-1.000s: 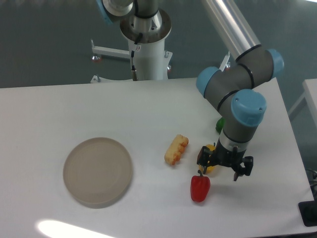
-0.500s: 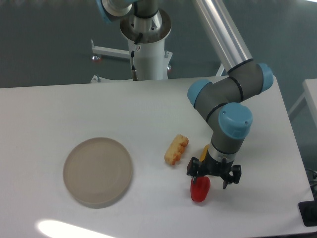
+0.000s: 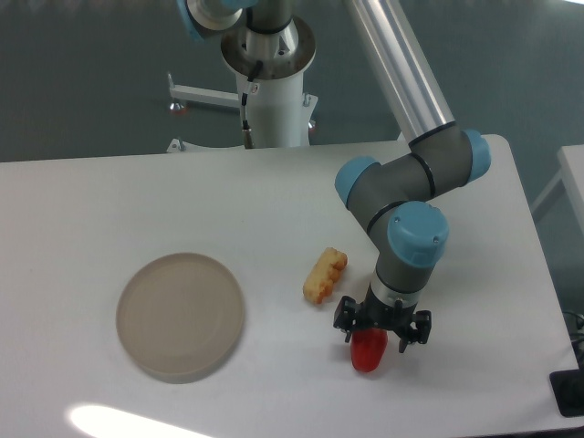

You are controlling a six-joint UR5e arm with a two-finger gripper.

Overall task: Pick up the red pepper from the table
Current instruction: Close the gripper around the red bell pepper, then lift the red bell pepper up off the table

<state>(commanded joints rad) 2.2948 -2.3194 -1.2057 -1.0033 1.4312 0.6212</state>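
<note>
The small glossy red bell pepper toy [image 3: 368, 352] lies on the large flat white tabletop with rounded corners [image 3: 109, 201], near the front edge and right of centre. Only its lower, rounded red body shows, bright and shiny with a soft highlight. Its upper end and any stem are covered by the black two-finger gripper [image 3: 381, 330], so which way it points cannot be told for sure; the visible part seems to run roughly away from the camera, with the blunt end toward the front edge.

The gripper sits directly over the pepper's top, with one dark finger showing on each side of the red body. The fingers stand spread to either side of it, but whether they press on the pepper or merely flank it cannot be made out from this view.

The grey arm with blue joint caps [image 3: 415, 233] blocks the table surface behind the gripper. A bumpy orange-yellow corn-like piece [image 3: 325, 276] lies just up and left of the pepper, apart from it, lying diagonally. A round beige plate [image 3: 180, 316] rests well to the left.
</note>
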